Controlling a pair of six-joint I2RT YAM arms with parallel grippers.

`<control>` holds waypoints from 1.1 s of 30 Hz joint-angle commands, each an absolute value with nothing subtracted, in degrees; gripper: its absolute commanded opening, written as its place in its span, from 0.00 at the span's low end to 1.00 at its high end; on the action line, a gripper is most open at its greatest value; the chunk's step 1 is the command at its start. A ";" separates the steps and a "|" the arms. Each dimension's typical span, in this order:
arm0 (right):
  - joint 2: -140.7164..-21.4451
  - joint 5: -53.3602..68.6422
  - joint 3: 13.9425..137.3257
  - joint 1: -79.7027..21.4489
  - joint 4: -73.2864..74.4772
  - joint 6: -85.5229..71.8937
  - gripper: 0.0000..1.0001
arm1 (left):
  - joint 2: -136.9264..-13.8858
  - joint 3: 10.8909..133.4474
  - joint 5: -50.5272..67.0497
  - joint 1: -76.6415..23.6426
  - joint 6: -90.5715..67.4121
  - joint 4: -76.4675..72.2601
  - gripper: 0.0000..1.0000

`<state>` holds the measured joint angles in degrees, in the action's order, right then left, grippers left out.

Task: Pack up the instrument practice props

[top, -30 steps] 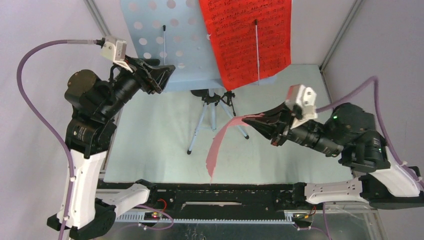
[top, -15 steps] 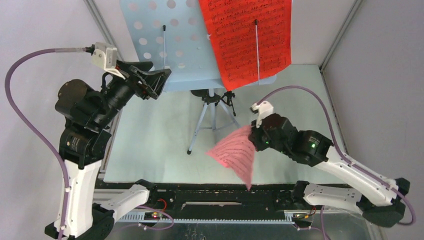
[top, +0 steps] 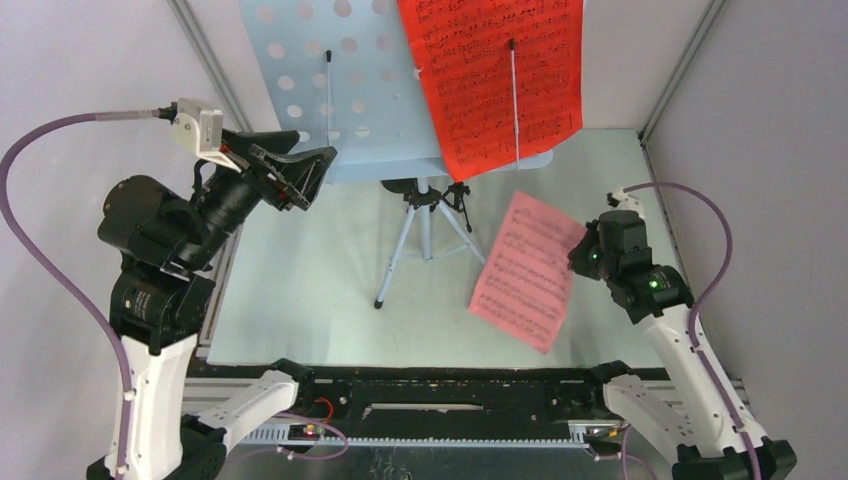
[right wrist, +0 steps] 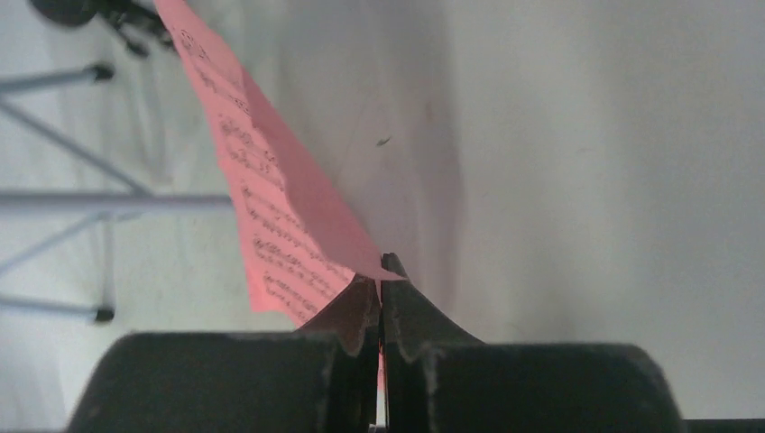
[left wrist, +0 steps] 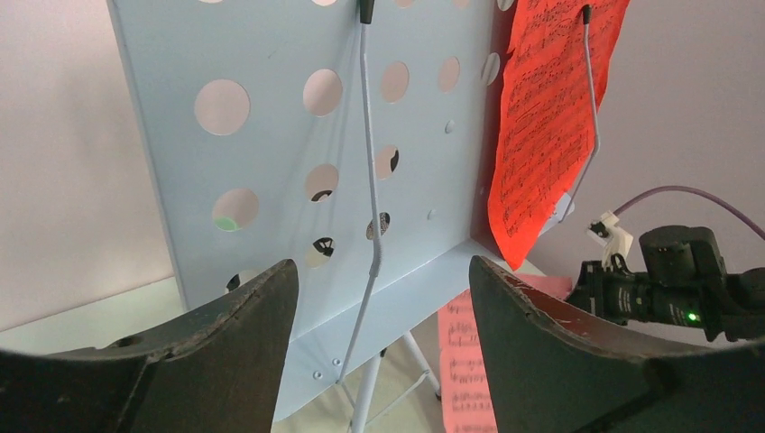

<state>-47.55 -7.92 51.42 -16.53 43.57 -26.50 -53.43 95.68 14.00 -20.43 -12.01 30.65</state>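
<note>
We see the pale blue perforated music desk (top: 340, 90) standing upright directly ahead of the left gripper (left wrist: 381, 271), just beyond its fingertips and not touching them. The left gripper's jaws stand wide apart and hold nothing. In the left wrist view, the desk's lower ledge and one wire page retainer (left wrist: 370, 180) fall in the gap between them.

The red score sheet (top: 490, 80) hangs on the desk, ahead and to the right of the left gripper. A second wire retainer (top: 514, 90) lies across it.

The pink score sheet (top: 528, 270) extends to the left of the right gripper (right wrist: 379, 271). That gripper pinches the sheet at its edge, with the jaws closed tight on the paper. We cannot tell whether the sheet's far end rests on the table (top: 300, 290).

The blue-grey tripod (top: 425, 235) stands under the desk, left of the right gripper and partly hidden by the pink sheet.
</note>
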 commanded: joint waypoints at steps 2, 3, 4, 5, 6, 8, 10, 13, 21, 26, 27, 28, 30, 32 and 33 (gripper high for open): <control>-51.19 -11.74 51.69 -9.12 37.52 -25.12 0.00 | -53.23 95.58 14.89 -19.97 -12.23 29.85 0.77; -52.15 -12.74 51.68 -7.93 36.90 -24.95 0.00 | -53.07 95.48 14.77 -19.95 -12.24 29.88 0.77; -53.11 -13.86 51.68 -6.70 36.34 -24.78 0.00 | -52.82 95.31 14.65 -19.96 -12.22 29.93 0.78; -54.20 -14.93 51.68 -5.52 35.84 -24.78 0.00 | -52.62 95.16 14.60 -19.97 -12.26 29.91 0.77; -55.24 -15.27 51.68 -4.06 35.48 -25.07 0.00 | -52.45 95.03 14.67 -19.95 -12.34 29.89 0.78; -57.27 -14.75 51.67 -0.99 34.70 -25.78 0.00 | -52.22 94.85 14.90 -19.95 -12.39 29.92 0.78; -58.93 -13.99 51.68 2.37 33.99 -26.58 0.00 | -52.10 94.68 14.94 -20.01 -12.55 29.99 0.78; -60.66 -14.40 51.68 5.46 32.87 -27.99 0.00 | -52.03 94.30 15.25 -20.03 -12.66 29.98 0.78; -67.09 -15.02 51.55 11.40 29.31 -30.52 0.00 | -51.54 94.06 14.93 -19.96 -13.22 29.90 0.79; -70.64 -13.47 50.98 14.41 26.70 -31.44 0.08 | -51.34 94.24 15.56 -19.96 -13.38 29.93 0.80; -71.38 -13.03 50.98 14.98 26.56 -31.64 0.14 | -51.33 94.24 15.51 -19.99 -13.36 29.97 0.80; -72.10 -12.40 51.00 15.56 26.42 -31.78 0.19 | -51.33 94.22 15.49 -19.96 -13.35 29.97 0.80; -73.29 -10.90 50.98 16.61 26.25 -32.13 0.26 | -51.39 94.22 15.47 -19.95 -13.36 29.99 0.81; -74.16 -10.23 50.98 17.23 25.94 -32.07 0.35 | -51.41 94.30 15.57 -19.98 -13.36 29.97 0.81; -74.56 -10.05 50.98 17.53 25.85 -32.06 0.39 | -51.42 94.38 15.70 -20.00 -13.36 30.16 0.81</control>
